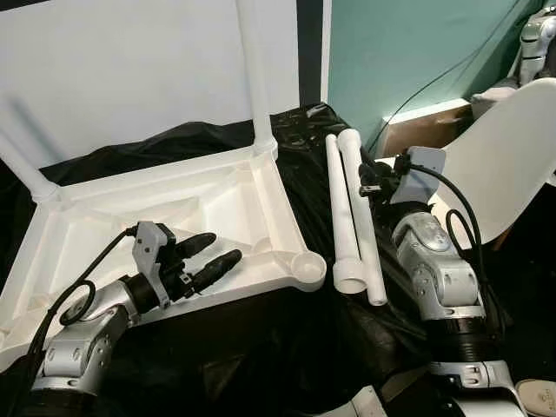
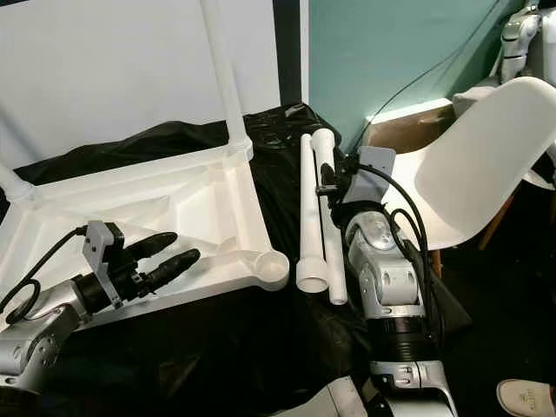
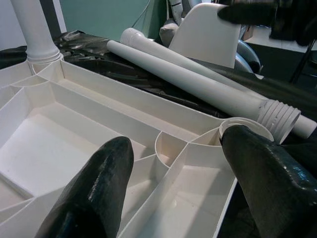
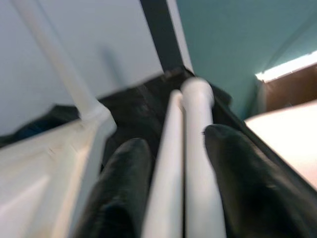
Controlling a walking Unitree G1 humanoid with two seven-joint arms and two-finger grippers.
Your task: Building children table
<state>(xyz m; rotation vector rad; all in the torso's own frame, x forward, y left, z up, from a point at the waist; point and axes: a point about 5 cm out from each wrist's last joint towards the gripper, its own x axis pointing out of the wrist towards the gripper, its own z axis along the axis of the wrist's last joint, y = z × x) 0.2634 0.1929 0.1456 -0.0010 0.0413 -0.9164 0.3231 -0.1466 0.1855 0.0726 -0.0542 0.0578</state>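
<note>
The white plastic table top (image 1: pixel 217 187) lies upside down on a black sheet. Two white legs stand screwed into its far corners, one upright (image 1: pixel 254 78) and one at the far left (image 1: pixel 22 165). The near right corner socket (image 1: pixel 307 267) is empty. Two loose white legs (image 1: pixel 340 208) lie side by side just right of the top. My left gripper (image 1: pixel 224 247) hovers open over the top's near edge, pointing toward that socket (image 3: pixel 246 124). My right gripper (image 4: pixel 176 139) is open low over the loose legs (image 4: pixel 190 163), one finger on each side of the pair.
A white chair (image 1: pixel 504 156) stands at the right, close to my right arm. Behind the legs are a teal wall and a brown box (image 1: pixel 417 130). Another robot's arm (image 1: pixel 534 39) shows at the top right. A shoe (image 1: pixel 539 398) lies bottom right.
</note>
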